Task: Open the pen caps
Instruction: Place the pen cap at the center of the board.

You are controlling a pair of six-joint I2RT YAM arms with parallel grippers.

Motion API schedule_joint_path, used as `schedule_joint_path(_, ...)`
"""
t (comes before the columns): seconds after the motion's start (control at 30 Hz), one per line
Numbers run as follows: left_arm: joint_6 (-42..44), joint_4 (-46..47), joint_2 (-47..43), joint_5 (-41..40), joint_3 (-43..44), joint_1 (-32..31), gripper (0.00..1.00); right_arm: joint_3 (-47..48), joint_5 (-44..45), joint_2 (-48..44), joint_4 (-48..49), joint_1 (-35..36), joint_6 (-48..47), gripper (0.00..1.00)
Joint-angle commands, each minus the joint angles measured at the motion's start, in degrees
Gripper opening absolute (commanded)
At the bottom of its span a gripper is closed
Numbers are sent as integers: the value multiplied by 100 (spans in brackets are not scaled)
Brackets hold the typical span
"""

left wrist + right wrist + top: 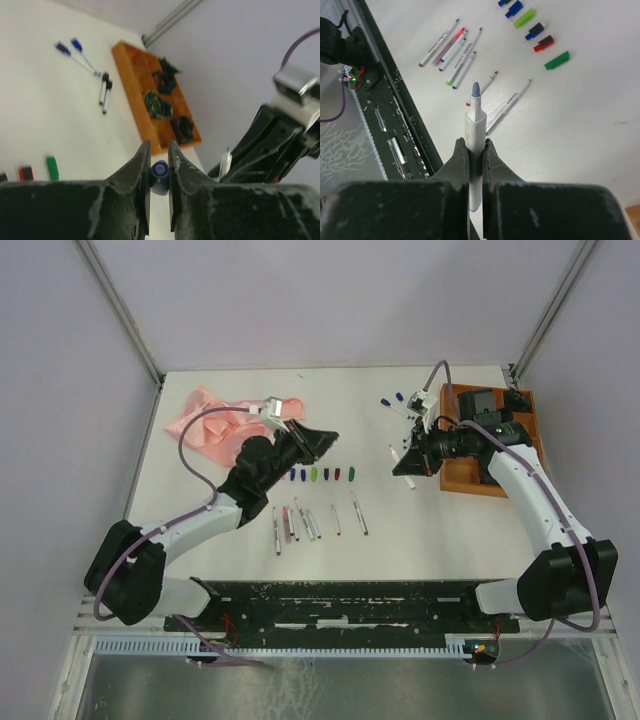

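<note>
Left pincer (pixel 159 152) tight on stubby blue cap (pixel 160 179) — right pincer (pixel 476 146) on slim white pen (pixel 475 120)

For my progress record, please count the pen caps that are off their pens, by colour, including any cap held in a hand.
Blue caps: 4 (3 lying loose, 1 in the left hand)
Green caps: 2
Red cap: 1
Total: 7
</note>
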Motion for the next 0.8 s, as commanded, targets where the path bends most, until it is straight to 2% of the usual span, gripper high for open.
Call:
schedule_joint_path(0.0,553,-1053,79,-1130,243,-833,3,-6,772,-266,277,-190,-66,0)
schedule_joint_path(0.23,763,-2480,971,-2313,1057,-1508,3,-94,806,-490,460,-638,158,3)
schedule_joint_path(0.57,1013,-5897,3489,-3694,4289,-1888,3,-165,806,-609,593,-931,306,3)
schedule_joint_path(0.77,1344,-6985,4676,-3828,5891,-1966,3,-191,805,-646,647,-1060,381,3)
